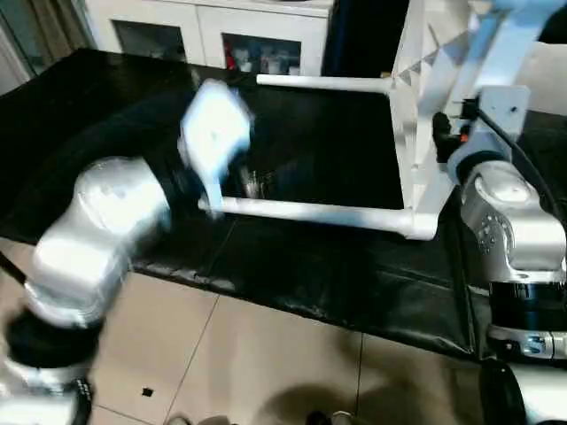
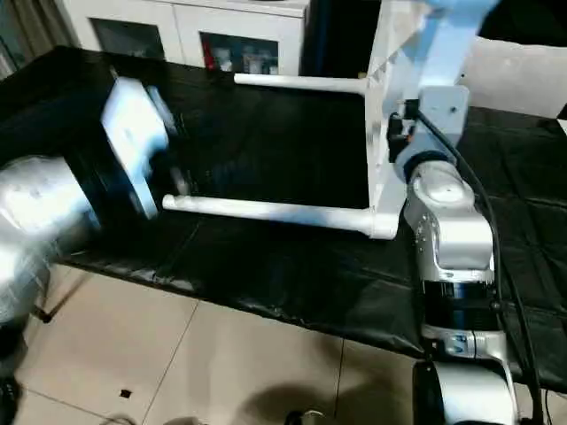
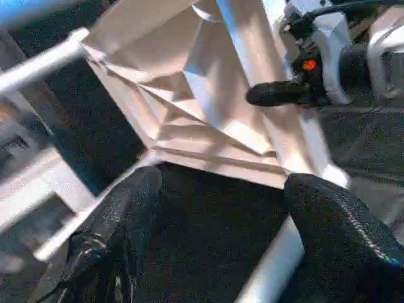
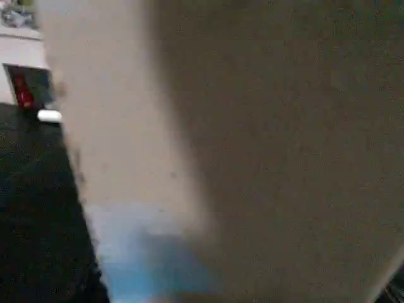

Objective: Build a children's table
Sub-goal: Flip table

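Observation:
The children's table stands on its side on the black work surface, its white top [image 1: 409, 150] upright at the right. Fitted legs point left from it, a far leg [image 1: 323, 84] and a near leg [image 1: 319, 212] low down and more higher up. My left gripper [image 3: 224, 189] is open. Its black fingers [image 3: 120, 227] spread in the air well above the surface, with nothing between them. The ribbed underside [image 3: 189, 95] faces it. My right gripper [image 1: 440, 133] holds the top's near rim, with one finger [image 3: 278, 93] on the ribbed side; the other finger is hidden.
The black work surface [image 1: 310, 266] ends in a front edge close to me, with tiled floor [image 1: 266, 354] below. A white glass-doored cabinet [image 1: 221, 35] stands behind the surface. My silver left forearm [image 1: 97, 230] hangs over the front left edge.

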`<state>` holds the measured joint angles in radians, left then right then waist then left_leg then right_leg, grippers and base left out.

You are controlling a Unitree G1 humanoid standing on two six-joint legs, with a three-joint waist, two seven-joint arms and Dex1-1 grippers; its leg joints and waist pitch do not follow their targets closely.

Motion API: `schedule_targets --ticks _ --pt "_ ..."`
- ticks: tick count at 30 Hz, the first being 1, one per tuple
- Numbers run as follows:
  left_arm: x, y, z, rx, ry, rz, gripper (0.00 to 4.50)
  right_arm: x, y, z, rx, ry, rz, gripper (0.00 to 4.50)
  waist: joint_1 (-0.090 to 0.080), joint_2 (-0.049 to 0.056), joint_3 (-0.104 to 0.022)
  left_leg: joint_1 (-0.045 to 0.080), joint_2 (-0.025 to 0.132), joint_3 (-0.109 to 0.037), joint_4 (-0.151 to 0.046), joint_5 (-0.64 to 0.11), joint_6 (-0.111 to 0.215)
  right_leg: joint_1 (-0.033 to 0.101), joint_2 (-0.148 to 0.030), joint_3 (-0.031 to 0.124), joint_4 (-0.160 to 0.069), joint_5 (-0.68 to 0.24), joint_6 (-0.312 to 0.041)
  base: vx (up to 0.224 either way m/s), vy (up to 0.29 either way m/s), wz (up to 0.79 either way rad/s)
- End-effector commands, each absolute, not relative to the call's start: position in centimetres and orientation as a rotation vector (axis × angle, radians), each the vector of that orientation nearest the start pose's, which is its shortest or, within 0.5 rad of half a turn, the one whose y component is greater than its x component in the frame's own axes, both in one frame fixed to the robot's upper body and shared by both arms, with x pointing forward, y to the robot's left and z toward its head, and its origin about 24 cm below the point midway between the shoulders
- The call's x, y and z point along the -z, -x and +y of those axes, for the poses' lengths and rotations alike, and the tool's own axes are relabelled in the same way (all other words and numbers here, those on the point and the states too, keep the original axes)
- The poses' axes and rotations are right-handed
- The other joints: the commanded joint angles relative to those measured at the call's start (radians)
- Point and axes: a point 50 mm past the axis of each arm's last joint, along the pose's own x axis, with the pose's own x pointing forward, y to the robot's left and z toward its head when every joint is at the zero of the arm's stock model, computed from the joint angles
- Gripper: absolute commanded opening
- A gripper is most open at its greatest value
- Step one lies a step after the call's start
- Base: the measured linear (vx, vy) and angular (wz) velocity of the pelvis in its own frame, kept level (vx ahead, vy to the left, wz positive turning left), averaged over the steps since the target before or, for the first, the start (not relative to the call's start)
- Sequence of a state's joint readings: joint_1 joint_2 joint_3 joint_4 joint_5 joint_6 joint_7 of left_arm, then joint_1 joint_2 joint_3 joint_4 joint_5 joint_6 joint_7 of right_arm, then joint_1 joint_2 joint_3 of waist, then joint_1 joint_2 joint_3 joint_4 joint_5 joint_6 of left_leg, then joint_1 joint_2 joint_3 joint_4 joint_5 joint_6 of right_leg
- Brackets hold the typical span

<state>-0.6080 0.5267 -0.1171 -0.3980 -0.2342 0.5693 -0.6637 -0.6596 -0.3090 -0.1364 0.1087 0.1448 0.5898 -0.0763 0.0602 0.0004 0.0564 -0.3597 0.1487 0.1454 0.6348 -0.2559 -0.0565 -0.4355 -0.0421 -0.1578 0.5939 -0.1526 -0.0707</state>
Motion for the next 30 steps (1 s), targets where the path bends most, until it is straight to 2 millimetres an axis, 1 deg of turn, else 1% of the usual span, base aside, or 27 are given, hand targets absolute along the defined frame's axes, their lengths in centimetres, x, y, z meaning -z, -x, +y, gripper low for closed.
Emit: schedule_targets --ticks 1,2,3,4,5,6,7,9,11,12,13,14,15,16,17,18,19,20,21,22,24,25,26,27,28,29,30 --pt "-24.3 -28.3 11.8 0.863 -0.602 -0.298 3.59 -20.5 -35.2 -19.5 0.112 0.151 -0.077 2.28 0.002 -0.028 -0.086 -0.023 0.05 -0.019 -0.051 0.119 0.095 0.102 -0.09 0.072 -0.063 -0.214 0.174 0.0 0.0 0.0" --pt "-25.6 -28.5 11.7 0.833 -0.693 -0.366 3.59 -20.2 -35.1 -19.0 0.096 0.163 -0.048 2.28 0.002 -0.026 -0.087 -0.023 0.048 -0.021 -0.05 0.123 0.096 0.103 -0.09 0.073 -0.061 -0.218 0.176 0.0 0.0 0.0" --pt "-27.1 -28.6 11.5 0.787 -0.796 -0.453 3.59 -19.4 -35.0 -18.5 0.084 0.176 -0.01 2.28 0.006 -0.023 -0.089 -0.02 0.05 -0.023 -0.047 0.138 0.097 0.098 -0.09 0.076 -0.06 -0.205 0.178 0.0 0.0 0.0" --pt "-27.1 -28.6 11.5 0.785 -0.798 -0.455 3.59 -19.4 -35.0 -18.4 0.085 0.176 -0.008 2.49 0.004 -0.023 -0.086 -0.023 0.05 -0.024 -0.047 0.146 0.096 0.099 -0.09 0.075 -0.06 -0.198 0.175 0.0 0.0 0.0" --pt "-27.5 -28.7 11.5 0.767 -0.819 -0.478 3.59 -19.1 -34.9 -18.4 0.088 0.178 0.004 2.65 0.002 -0.024 -0.085 -0.024 0.056 -0.026 -0.049 0.146 0.086 0.101 -0.096 0.075 -0.059 -0.193 0.168 0.0 0.0 0.0" --pt "-28.1 -28.7 11.4 0.727 -0.869 -0.532 3.59 -18.0 -34.7 -18.2 0.094 0.191 0.038 2.75 0.0 -0.027 -0.084 -0.026 0.055 -0.025 -0.048 0.141 0.079 0.102 -0.099 0.075 -0.06 -0.197 0.162 0.0 0.0 0.0" --pt "-28.7 -28.8 11.3 0.698 -0.908 -0.58 3.59 -16.9 -34.5 -18.1 0.092 0.205 0.067 2.75 -0.001 -0.026 -0.085 -0.027 0.054 -0.025 -0.048 0.139 0.073 0.105 -0.101 0.075 -0.057 -0.197 0.156 0.0 0.0 0.0" --pt "-29.2 -29.1 11.1 0.678 -0.928 -0.616 3.59 -16.0 -34.4 -18.2 0.108 0.223 0.089 2.97 0.0 -0.019 -0.085 -0.022 0.056 -0.023 -0.049 0.132 0.067 0.099 -0.1 0.076 -0.063 -0.21 0.149 0.0 0.0 0.0" --pt "-29.5 -29.5 11.0 0.661 -0.949 -0.62 3.59 -15.2 -34.5 -18.4 0.123 0.225 0.094 3.09 0.0 -0.018 -0.084 -0.02 0.061 -0.025 -0.051 0.12 0.057 0.099 -0.104 0.076 -0.062 -0.222 0.136 0.0 0.0 0.0" --pt "-29.7 -30.0 11.1 0.644 -0.978 -0.614 3.59 -14.7 -34.6 -18.5 0.13 0.221 0.088 3.09 0.002 -0.008 -0.083 -0.017 0.06 -0.025 -0.051 0.104 0.053 0.097 -0.107 0.076 -0.065 -0.245 0.128 0.0 0.0 0.0" --pt "-29.9 -31.0 11.4 0.598 -1.025 -0.605 3.59 -14.1 -34.7 -18.6 0.133 0.242 0.079 3.09 0.002 -0.012 -0.082 -0.019 0.058 -0.024 -0.051 0.094 0.056 0.096 -0.107 0.075 -0.073 -0.261 0.13 0.0 0.0 0.0" --pt "-29.9 -31.2 11.5 0.586 -1.036 -0.602 3.59 -14.0 -34.8 -18.7 0.135 0.251 0.078 3.09 0.003 -0.01 -0.08 -0.016 0.054 -0.022 -0.05 0.069 0.052 0.094 -0.105 0.073 -0.08 -0.3 0.136 0.0 0.0 0.0" --pt "-30.2 -32.3 12.1 0.525 -1.063 -0.593 3.59 -13.6 -34.9 -18.8 0.147 0.241 0.072 3.09 0.004 -0.007 -0.08 -0.016 0.052 -0.023 -0.051 0.055 0.045 0.097 -0.105 0.072 -0.081 -0.316 0.143 0.0 0.0 0.0" --pt "-30.3 -32.6 12.2 0.508 -1.068 -0.591 3.59 -13.5 -34.9 -18.9 0.151 0.231 0.07 3.09 0.003 -0.008 -0.078 -0.015 0.053 -0.022 -0.051 0.046 0.043 0.094 -0.105 0.072 -0.087 -0.331 0.148 0.0 0.0 0.0" --pt "-30.5 -33.1 12.5 0.473 -1.085 -0.593 3.59 -13.3 -35.1 -19.0 0.165 0.215 0.064 3.09 0.002 -0.007 -0.079 -0.015 0.053 -0.023 -0.051 0.04 0.039 0.097 -0.105 0.07 -0.086 -0.334 0.151 0.0 0.0 0.0" --pt "-30.7 -33.4 12.6 0.451 -1.097 -0.601 3.59 -13.2 -35.1 -19.1 0.173 0.213 0.051 3.09 0.001 -0.009 -0.081 -0.015 0.052 -0.023 -0.051 0.024 0.037 0.097 -0.106 0.067 -0.091 -0.351 0.162 0.0 0.0 0.0" --pt "-30.9 -33.7 12.7 0.426 -1.098 -0.603 3.59 -13.1 -35.2 -19.1 0.172 0.204 0.039 2.93 0.002 -0.004 -0.082 -0.015 0.054 -0.025 -0.052 0.023 0.035 0.098 -0.107 0.067 -0.088 -0.344 0.16 0.0 0.0 0.0" --pt "-31.1 -34.0 12.8 0.417 -1.11 -0.603 3.59 -12.9 -35.3 -19.2 0.177 0.2 0.034 2.82 0.003 -0.003 -0.083 -0.016 0.057 -0.028 -0.052 0.031 0.037 0.098 -0.108 0.067 -0.086 -0.322 0.154 0.0 0.0 0.0" --pt "-31.2 -34.4 12.8 0.402 -1.124 -0.604 3.59 -12.8 -35.4 -19.2 0.177 0.202 0.035 2.74 0.004 -0.005 -0.084 -0.013 0.058 -0.028 -0.05 0.039 0.04 0.095 -0.107 0.07 -0.084 -0.305 0.146 0.0 0.0 0.0" --pt "-31.3 -34.7 12.8 0.387 -1.127 -0.601 3.59 -12.5 -35.4 -19.2 0.17 0.207 0.043 2.71 0.005 -0.003 -0.085 -0.014 0.059 -0.03 -0.05 0.045 0.04 0.097 -0.11 0.071 -0.08 -0.291 0.136 0.0 0.0 0.0" --pt "-31.4 -35.2 12.7 0.385 -1.14 -0.599 3.59 -12.2 -35.6 -19.1 0.175 0.226 0.043 2.62 0.007 -0.004 -0.087 -0.017 0.063 -0.032 -0.05 0.07 0.045 0.1 -0.115 0.075 -0.07 -0.245 0.099 0.0 0.0 0.0" --pt "-31.4 -35.7 12.7 0.373 -1.138 -0.593 3.59 -12.0 -35.6 -19.1 0.175 0.226 0.043 2.37 0.009 -0.003 -0.088 -0.017 0.065 -0.033 -0.05 0.079 0.045 0.1 -0.117 0.076 -0.066 -0.23 0.087 0.0 0.0 0.0" --pt "-31.3 -36.0 12.6 0.376 -1.152 -0.584 3.59 -11.9 -35.7 -19.1 0.176 0.226 0.041 2.3 0.009 -0.002 -0.087 -0.018 0.065 -0.033 -0.05 0.086 0.053 0.101 -0.119 0.077 -0.066 -0.215 0.072 0.0 0.0 0.0" --pt "-31.3 -36.2 12.5 0.378 -1.161 -0.578 3.59 -11.9 -35.7 -19.0 0.175 0.224 0.038 2.27 0.011 -0.003 -0.088 -0.018 0.065 -0.032 -0.049 0.091 0.057 0.102 -0.121 0.079 -0.063 -0.205 0.061 0.0 0.0 0.0" --pt "-31.1 -36.5 12.4 0.386 -1.175 -0.572 3.59 -11.9 -35.8 -19.0 0.173 0.224 0.035 2.22 0.011 0.001 -0.088 -0.016 0.065 -0.032 -0.049 0.092 0.059 0.1 -0.121 0.079 -0.063 -0.202 0.053 0.0 0.0 0.0" --pt "-30.9 -36.7 12.3 0.395 -1.189 -0.564 3.59 -11.9 -35.8 -18.9 0.171 0.223 0.026 2.14 0.01 -0.003 -0.088 -0.02 0.066 -0.033 -0.05 0.096 0.063 0.104 -0.123 0.079 -0.062 -0.197 0.043 0.0 0.0 0.0" --pt "-30.8 -36.9 12.3 0.395 -1.194 -0.561 3.59 -12.0 -35.8 -18.9 0.17 0.222 0.021 2.08 0.01 -0.003 -0.088 -0.019 0.065 -0.032 -0.049 0.095 0.065 0.103 -0.124 0.08 -0.062 -0.198 0.035 0.0 0.0 0.0"
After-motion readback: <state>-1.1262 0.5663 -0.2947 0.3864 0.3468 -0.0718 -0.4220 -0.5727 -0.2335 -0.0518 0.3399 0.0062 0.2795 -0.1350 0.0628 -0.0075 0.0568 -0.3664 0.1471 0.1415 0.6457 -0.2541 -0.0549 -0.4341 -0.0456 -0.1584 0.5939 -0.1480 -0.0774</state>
